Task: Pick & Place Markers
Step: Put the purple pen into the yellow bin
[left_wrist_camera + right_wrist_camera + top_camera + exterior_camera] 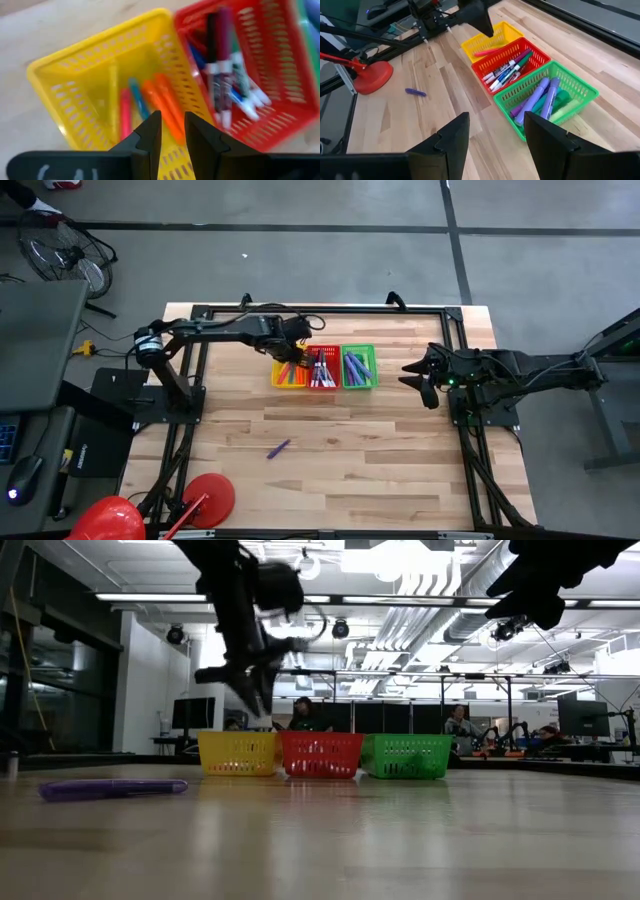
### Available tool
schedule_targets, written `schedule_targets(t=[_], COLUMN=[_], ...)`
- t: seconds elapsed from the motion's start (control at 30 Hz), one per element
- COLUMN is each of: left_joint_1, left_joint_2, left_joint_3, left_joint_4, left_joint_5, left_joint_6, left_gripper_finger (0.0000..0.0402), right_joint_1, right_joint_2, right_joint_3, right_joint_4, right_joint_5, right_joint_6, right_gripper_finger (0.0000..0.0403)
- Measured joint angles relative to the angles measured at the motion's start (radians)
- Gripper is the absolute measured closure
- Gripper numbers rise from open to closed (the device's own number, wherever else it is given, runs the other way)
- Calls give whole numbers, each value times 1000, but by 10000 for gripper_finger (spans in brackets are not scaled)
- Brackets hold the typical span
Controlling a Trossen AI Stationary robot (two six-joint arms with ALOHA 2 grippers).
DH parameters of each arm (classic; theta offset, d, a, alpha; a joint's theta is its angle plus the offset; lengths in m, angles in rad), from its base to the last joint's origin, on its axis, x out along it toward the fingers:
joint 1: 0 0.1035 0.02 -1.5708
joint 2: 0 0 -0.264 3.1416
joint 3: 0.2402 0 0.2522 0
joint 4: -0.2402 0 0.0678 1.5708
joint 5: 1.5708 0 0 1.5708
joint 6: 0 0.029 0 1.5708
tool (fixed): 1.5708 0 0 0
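Three little baskets sit in a row on the wooden table (400, 440). The yellow basket (288, 377) is at one end, the red basket (322, 368) touches it in the middle, and the green basket (358, 367) is at the other end.

The left gripper (172, 131) hangs right over the yellow basket. Its two fingers are only a little bit apart and hold nothing. Just under them, inside the yellow basket, lie orange, pink and teal markers (160, 102).

More markers fill the red and green baskets. One purple marker (278, 448) lies alone on the table, well away from the yellow basket.

The right gripper (495, 132) waits past the green basket, fingers partly open and empty.
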Motion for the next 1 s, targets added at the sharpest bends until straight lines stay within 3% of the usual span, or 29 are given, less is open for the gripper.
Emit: schedule_targets(t=[0.4, 0.63, 0.8, 1.0], left_joint_1=[-172, -207, -260, -373], left_joint_2=[-75, -207, -356, -440], left_joint_3=[-17, -199, -330, -389], left_joint_4=[97, 225, 247, 200], left_joint_5=[-172, -200, -209, -268], left_joint_6=[28, -58, -121, -223], left_gripper_finger=[318, 318, 318, 318], right_joint_1=[0, 0, 0, 0], right_joint_2=[-2, -2, -2, -1], right_joint_3=[0, 0, 0, 0], right_joint_4=[-3, -3, -4, -10], right_joint_5=[-3, -4, -2, 0], right_joint_6=[-7, -10, -11, -27], right_gripper_finger=[226, 226, 226, 226])
